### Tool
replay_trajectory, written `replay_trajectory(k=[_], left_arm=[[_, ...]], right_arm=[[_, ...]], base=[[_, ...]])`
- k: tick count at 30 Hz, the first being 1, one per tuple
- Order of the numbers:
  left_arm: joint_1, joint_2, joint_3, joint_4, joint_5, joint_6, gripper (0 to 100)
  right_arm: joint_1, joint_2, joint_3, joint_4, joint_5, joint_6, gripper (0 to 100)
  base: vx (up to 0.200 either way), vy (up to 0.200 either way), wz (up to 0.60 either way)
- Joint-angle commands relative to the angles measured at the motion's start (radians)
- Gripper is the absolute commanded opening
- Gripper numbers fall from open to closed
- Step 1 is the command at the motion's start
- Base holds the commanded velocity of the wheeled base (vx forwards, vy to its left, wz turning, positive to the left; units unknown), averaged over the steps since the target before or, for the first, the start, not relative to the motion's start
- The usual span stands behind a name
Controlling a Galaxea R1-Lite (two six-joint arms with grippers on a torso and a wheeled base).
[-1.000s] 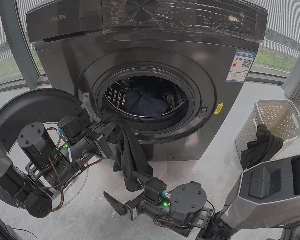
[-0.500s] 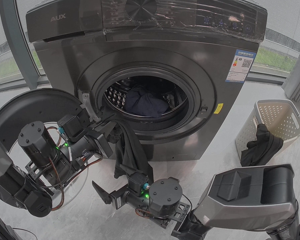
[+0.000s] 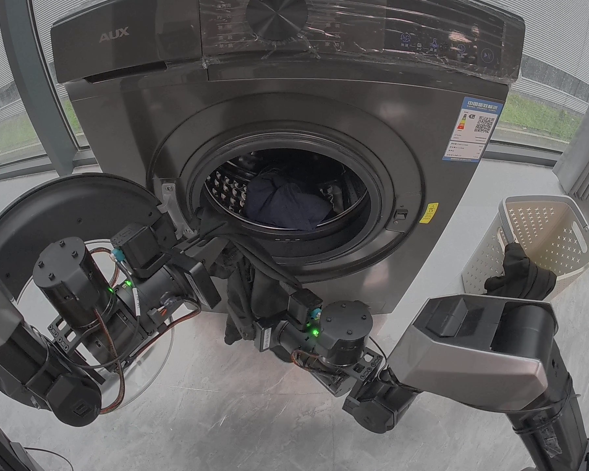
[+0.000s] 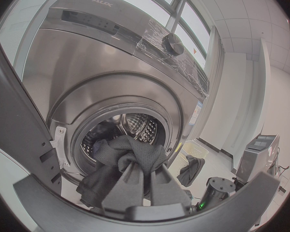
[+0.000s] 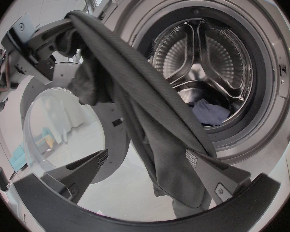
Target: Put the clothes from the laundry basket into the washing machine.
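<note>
Having risen beneath the hanging dark garment, right jaws wide; left jaws clamping it.

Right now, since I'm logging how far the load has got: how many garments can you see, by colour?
Dark grey garment, held in left gripper: 1
Navy garment, inside drum: 1
Black garment, draped over laundry basket: 1
Total: 3

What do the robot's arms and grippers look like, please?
The left arm and right arm have black cylindrical joints, green lights and reddish cables; the right shows a silver-grey shell. The left gripper and right gripper have dark tapered fingers.
</note>
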Motion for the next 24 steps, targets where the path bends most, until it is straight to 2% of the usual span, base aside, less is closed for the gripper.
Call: replay_trajectory(k=[1, 12, 17, 20, 24], left_arm=[[-0.001, -0.003, 0.0, -0.002, 0.001, 0.0, 0], [-0.008, -0.003, 0.002, -0.002, 0.001, 0.0, 0], [-0.008, -0.006, 0.002, -0.002, -0.001, 0.0, 0], [-0.008, -0.006, 0.002, -0.002, -0.001, 0.0, 0], [-0.008, -0.003, 0.002, -0.002, -0.001, 0.0, 0]], right_arm=[[-0.028, 0.009, -0.007, 0.001, -0.003, -0.001, 100], [-0.087, 0.009, -0.033, 0.013, -0.008, -0.003, 100], [-0.093, 0.011, -0.043, 0.02, -0.009, -0.003, 100], [-0.093, 0.014, -0.045, 0.022, -0.031, -0.004, 100], [-0.093, 0.02, -0.046, 0.022, -0.034, -0.007, 100]], base=[[0.0, 0.0, 0.0], [0.0, 0.0, 0.0], [0.0, 0.0, 0.0], [0.0, 0.0, 0.0], [0.0, 0.0, 0.0]])
